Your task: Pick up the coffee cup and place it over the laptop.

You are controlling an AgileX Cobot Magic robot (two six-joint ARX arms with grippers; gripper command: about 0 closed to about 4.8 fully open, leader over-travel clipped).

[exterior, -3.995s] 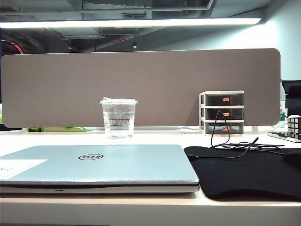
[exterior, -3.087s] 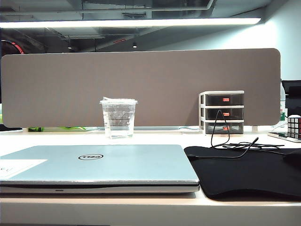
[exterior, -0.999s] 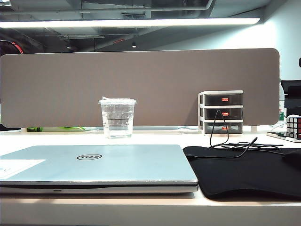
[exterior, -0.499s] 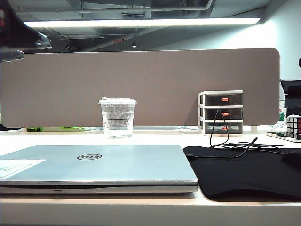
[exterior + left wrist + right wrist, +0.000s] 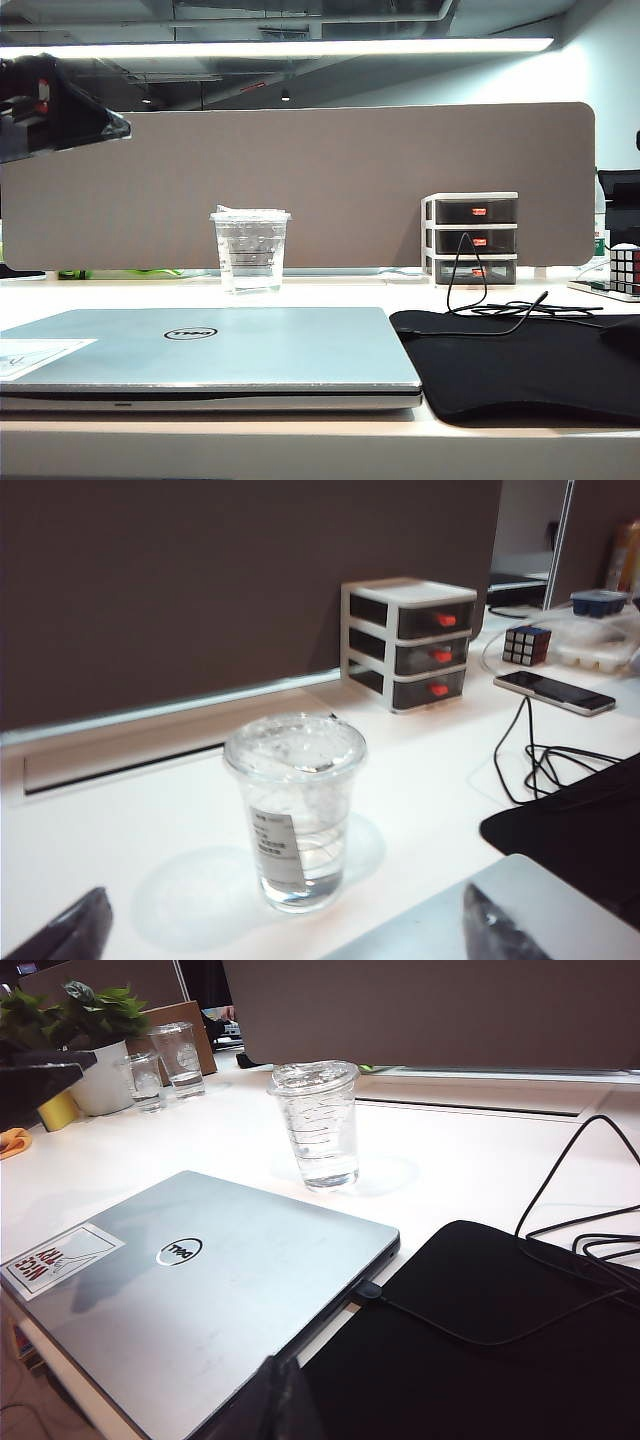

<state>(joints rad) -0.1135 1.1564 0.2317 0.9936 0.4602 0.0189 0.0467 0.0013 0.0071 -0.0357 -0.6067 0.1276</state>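
The coffee cup (image 5: pixel 250 250) is seen standing upright on the white desk (image 5: pixel 330 295), lid on, just behind the back edge of the closed laptop (image 5: pixel 210 350) and not touching it. The laptop is laid flat along the front edge of the desk, logo up, with a white sticker at its front left corner. A black cloth mat (image 5: pixel 520 365) is spread just beside it on the right, with a black cable (image 5: pixel 480 300) trailing over it. A small drawer unit (image 5: pixel 472 238) is parked at the back edge, against the grey divider panel (image 5: pixel 300 180).

The left gripper (image 5: pixel 290 930) is held up in the air above the desk's left side, fingers (image 5: pixel 70 930) spread wide with nothing between them, the cup framed in the gap. The right gripper (image 5: pixel 285 1400) is out of the exterior view; its fingers are pressed together, with nothing between them.
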